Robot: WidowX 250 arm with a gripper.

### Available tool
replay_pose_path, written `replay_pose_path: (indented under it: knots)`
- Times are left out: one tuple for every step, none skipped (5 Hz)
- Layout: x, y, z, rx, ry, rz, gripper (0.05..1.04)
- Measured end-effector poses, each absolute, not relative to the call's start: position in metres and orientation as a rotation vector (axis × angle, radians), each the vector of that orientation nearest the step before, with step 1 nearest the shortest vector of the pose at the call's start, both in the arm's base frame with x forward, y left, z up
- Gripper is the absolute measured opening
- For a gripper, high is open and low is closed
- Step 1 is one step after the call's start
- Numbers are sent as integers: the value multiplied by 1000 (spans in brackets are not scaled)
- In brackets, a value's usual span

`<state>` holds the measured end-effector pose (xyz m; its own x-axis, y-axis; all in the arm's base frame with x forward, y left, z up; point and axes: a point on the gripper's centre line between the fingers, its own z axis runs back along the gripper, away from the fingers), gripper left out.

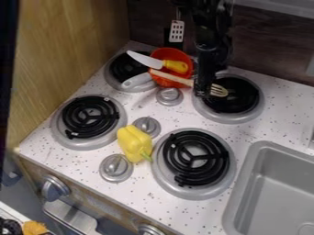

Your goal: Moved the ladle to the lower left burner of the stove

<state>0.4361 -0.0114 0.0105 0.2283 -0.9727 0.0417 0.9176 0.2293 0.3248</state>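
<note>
At the stove's back, between the rear burners: one orange-red pan (164,54), containing part of a knife (176,66), yellow-handled, blade projecting past the rim. One ladle (175,78), wooden, slotted head over the rear right burner (245,98), handle reaching across the pan. One black gripper (204,88), pointing down at the ladle near its head; jaws: wide, narrow or holding, cannot tell.

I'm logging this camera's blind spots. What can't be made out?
All in the camera view:
Part of the wooden utensil: behind the pincer.
The pincer's hold on it: too dark to tell.
Red pot's inside: partly covered by utensil and knife.
Sink: cut off by right and bottom edges.
</note>
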Motion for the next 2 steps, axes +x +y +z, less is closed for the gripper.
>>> replay_pose_path:
  knots:
    - [443, -7, 9, 245, -266, -1333, 1001]
    - [443, -3, 2, 232, -249, -1345, 1001]
